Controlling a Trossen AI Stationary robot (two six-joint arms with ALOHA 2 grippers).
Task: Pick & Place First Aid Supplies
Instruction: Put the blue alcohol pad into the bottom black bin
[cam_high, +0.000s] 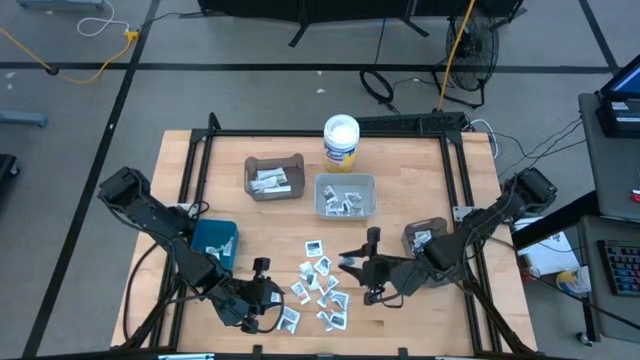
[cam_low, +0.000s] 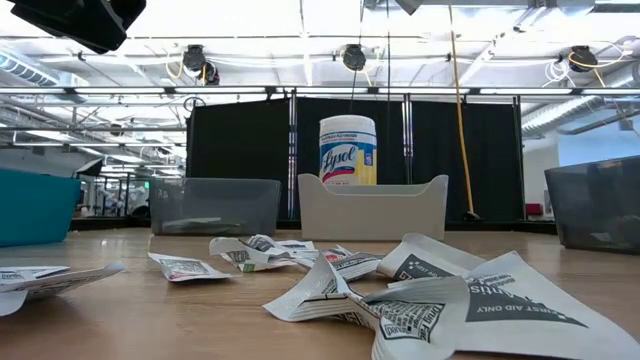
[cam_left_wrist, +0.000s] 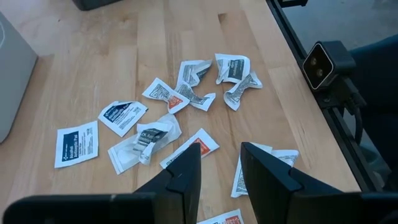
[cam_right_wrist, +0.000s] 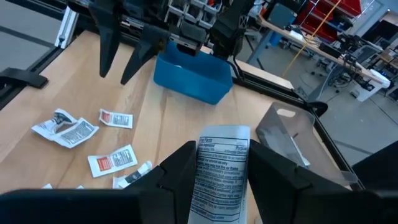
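- Crumpled white packets (cam_low: 440, 300) are lying nearest the low camera, spread loose over the wooden table (cam_high: 400, 170); from above they are sitting as a scatter (cam_high: 322, 290) at the front middle of the table.
- Between its two dark fingers the right gripper (cam_right_wrist: 217, 171) is pinching one printed white packet (cam_right_wrist: 217, 165), its fingers closed against the packet's sides and the packet standing upright between them.
- From above, the right gripper (cam_high: 352, 265) is hovering just to the right of the scatter, with a dark grey bin (cam_high: 425, 237) near it on the right.
- Over the front edge of the scatter the left gripper (cam_left_wrist: 221, 180) is hanging with its fingers partly apart and nothing between them; a packet (cam_left_wrist: 186, 148) is lying on the wood just beyond the fingertips.
- From above, the left gripper (cam_high: 270, 300) is sitting left of the scatter, close to a blue bin (cam_high: 213, 240).
- Farther back, a brown bin (cam_high: 274, 177) and a pale grey bin (cam_high: 345, 195) are each holding several packets.
- Behind those bins a white tub (cam_high: 341, 140) with a yellow and blue label is standing upright.
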